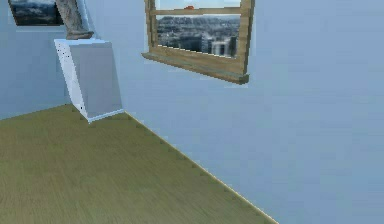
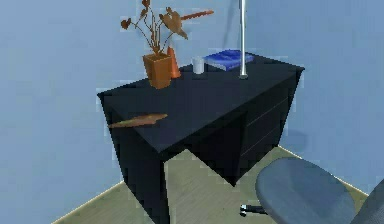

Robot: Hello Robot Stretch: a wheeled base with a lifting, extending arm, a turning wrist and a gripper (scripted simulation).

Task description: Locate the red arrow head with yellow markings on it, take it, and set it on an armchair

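A flat, reddish-brown, pointed thing [image 2: 140, 121] lies near the front left corner of a dark desk [image 2: 215, 105] in the arm side view. Its markings are too small to make out.
On the desk stand a dried plant in an orange pot [image 2: 158, 68], a small white cup [image 2: 199, 65], a blue book [image 2: 226, 59] and a thin lamp pole [image 2: 243, 38]. A grey office chair [image 2: 305, 195] sits bottom right. The forward view has a white pedestal [image 1: 91, 78] bearing a statue [image 1: 73, 18], a window [image 1: 198, 36] and bare wood floor.
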